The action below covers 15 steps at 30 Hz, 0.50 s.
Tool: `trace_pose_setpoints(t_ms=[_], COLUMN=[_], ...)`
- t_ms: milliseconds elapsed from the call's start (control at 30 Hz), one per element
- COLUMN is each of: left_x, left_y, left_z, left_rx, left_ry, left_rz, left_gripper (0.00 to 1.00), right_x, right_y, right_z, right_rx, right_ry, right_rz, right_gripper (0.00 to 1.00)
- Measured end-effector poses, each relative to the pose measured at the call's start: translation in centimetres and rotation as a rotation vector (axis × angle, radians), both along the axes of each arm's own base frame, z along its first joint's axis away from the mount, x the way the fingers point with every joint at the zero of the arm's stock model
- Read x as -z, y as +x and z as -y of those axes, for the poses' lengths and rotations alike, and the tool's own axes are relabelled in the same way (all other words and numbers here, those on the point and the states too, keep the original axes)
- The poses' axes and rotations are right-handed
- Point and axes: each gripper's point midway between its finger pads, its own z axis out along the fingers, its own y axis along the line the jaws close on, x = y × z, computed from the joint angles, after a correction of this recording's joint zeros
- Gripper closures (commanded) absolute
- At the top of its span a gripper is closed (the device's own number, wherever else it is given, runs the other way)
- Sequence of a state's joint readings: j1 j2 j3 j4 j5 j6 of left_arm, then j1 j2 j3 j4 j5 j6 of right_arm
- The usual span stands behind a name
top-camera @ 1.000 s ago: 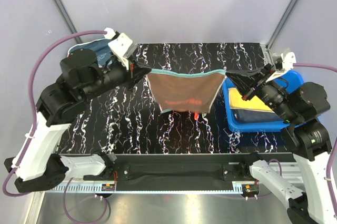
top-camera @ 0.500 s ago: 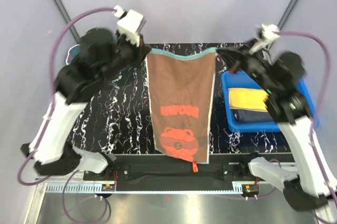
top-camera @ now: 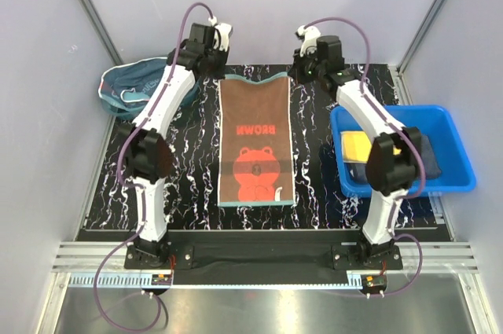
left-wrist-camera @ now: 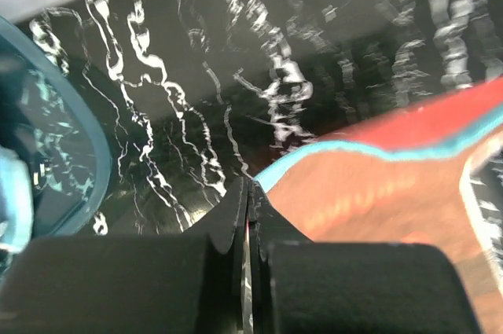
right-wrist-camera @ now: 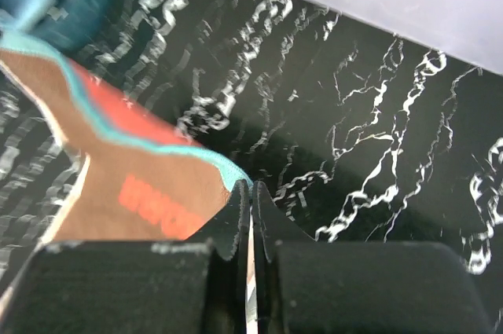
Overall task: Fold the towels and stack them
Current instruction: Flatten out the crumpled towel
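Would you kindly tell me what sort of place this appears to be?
Likely a robotics lab cell: left arm and right arm bolted beside a black marbled table, enclosed by plain walls.

In the top view the right arm (top-camera: 357,106) crosses the blue bin (top-camera: 452,157), hiding part of the yellow towel (top-camera: 355,145) and the dark towel (top-camera: 354,174) inside. In the left wrist view the teal basket (left-wrist-camera: 47,153) — blurred — is cut by the left edge; the orange-red towel (left-wrist-camera: 369,192) runs off the right.

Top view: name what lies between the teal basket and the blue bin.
The brown bear-print towel, spread on the marbled table, flanked by the left arm and right arm, in the top view.
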<state>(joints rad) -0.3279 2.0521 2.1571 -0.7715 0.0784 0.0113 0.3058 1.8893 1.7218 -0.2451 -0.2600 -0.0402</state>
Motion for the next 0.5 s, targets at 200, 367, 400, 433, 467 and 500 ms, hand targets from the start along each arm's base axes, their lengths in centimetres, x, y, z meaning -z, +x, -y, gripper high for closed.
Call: trace_pose_setpoints(t_ms=[200,367,400,433,467,500], left_x=[6.7,6.8,6.7,6.8,6.8,6.7], left_y=[3.2,3.1,2.8,2.4,1.9,1.4], left_z=[-1.1,-0.6,-0.6,-0.6,-0.6,-0.6], left_rx=[0.011,0.059,0.067,0.076,0.086,0.092], left_ry=[0.032,0.033,0.034,0.038,0.041,0.043], left_rz=[-0.091,-0.075,-0.071,-0.075,-0.08,-0.083], left_gripper=[1.0,1.0,1.0,1.0,1.0,1.0], right_x=[5.4,6.0,6.1,6.2,6.6,7.0], right_y=[2.9,2.8,2.8,2.7,2.2,1.7], right_z=[0.2,0.1,0.1,0.1,0.3,0.4], right_rx=[-0.062,-0.115,-0.122,-0.128,-0.134,-0.138], right_ry=[-0.078,-0.117,-0.122,-0.128,-0.134,-0.14], right_rz=[-0.04,-0.024,-0.02,-0.016,-0.024,-0.035], right_gripper=[1.0,1.0,1.0,1.0,1.0,1.0])
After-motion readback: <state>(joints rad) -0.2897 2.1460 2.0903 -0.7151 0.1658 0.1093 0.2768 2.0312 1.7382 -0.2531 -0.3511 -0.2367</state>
